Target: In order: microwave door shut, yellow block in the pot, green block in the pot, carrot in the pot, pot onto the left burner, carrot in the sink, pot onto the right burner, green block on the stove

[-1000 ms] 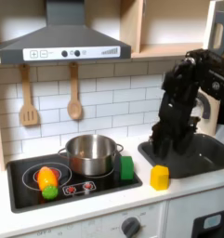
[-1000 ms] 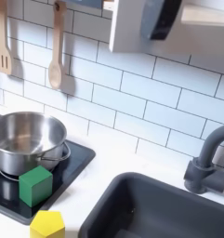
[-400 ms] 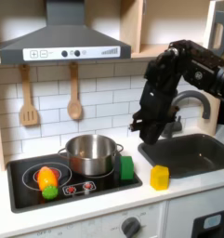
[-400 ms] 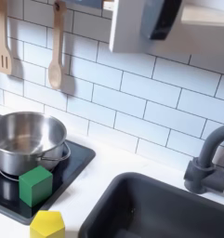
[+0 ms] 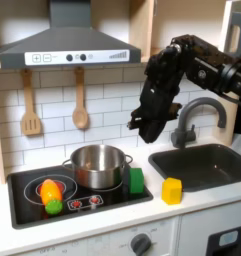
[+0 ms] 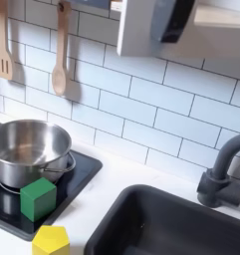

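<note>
In both exterior views the steel pot stands on the black stove, over the first exterior view's right burner. The carrot lies on the other burner. The green block stands at the stove's edge beside the pot. On the white counter sits the yellow block, in front of the sink. My gripper hangs in the air above and right of the pot, holding nothing I can see. The microwave door is cut off at the top right.
A black faucet curves behind the sink. A wooden spatula and spoon hang on the tiled wall under the grey hood. White counter shows in front of the stove.
The arm has lifted from low over the sink and swung toward the first exterior view's left, ending high beside the pot. The blocks, carrot and pot have not moved.
</note>
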Controlling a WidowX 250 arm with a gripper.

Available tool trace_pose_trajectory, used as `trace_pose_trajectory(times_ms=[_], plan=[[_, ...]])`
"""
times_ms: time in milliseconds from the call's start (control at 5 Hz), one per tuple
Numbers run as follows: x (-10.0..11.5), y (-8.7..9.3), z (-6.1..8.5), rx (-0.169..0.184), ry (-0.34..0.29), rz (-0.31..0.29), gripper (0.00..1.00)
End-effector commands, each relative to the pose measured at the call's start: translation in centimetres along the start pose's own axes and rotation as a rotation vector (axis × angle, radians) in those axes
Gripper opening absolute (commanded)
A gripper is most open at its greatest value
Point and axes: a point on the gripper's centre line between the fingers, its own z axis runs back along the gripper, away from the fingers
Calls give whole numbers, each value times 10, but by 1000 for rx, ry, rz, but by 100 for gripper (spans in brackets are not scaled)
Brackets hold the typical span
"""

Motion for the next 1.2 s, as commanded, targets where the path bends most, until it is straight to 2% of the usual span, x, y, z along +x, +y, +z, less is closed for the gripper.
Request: trace_pose_trajectory(times_ms=[0,600,1000], plan=[[30,4,2,-4,-49,-4,0],[72,11,6,0,-136,4,0],[92,14,5,-1,-170,-4,0]])
